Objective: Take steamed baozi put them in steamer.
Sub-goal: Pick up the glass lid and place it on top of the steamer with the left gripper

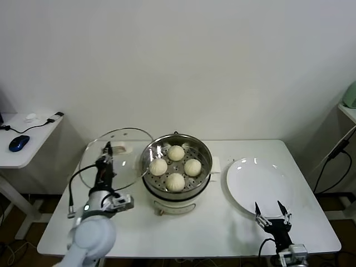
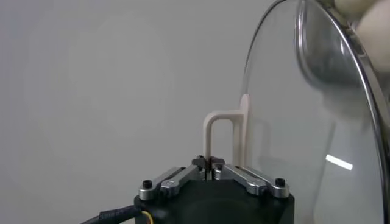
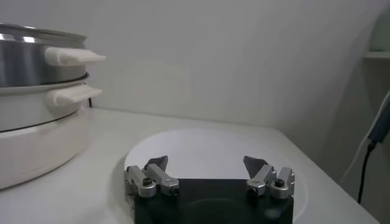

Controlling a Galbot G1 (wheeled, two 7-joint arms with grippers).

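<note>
Several cream-white steamed baozi (image 1: 176, 153) sit on the perforated tray inside the steel steamer (image 1: 206, 162) at the table's middle. Left of the steamer, my left gripper (image 1: 107, 150) is shut on the cream handle (image 2: 220, 129) of the round glass lid (image 1: 119, 161), holding it tilted up beside the pot. The left wrist view shows the left gripper (image 2: 209, 163) pinching that handle, with the lid's glass (image 2: 304, 140) beyond. My right gripper (image 1: 272, 210) hovers open and with nothing in it at the near edge of the flat white plate (image 1: 258, 181). In the right wrist view the right gripper (image 3: 206, 163) is over the plate (image 3: 207, 143), with the steamer (image 3: 36, 67) off to one side.
A small side table (image 1: 33, 150) with a blue mouse (image 1: 18, 143) and cables stands to the left. A shelf (image 1: 347, 111) and a hanging cable (image 1: 334, 161) are at the right. The white table's front edge (image 1: 183, 253) lies just before both arms.
</note>
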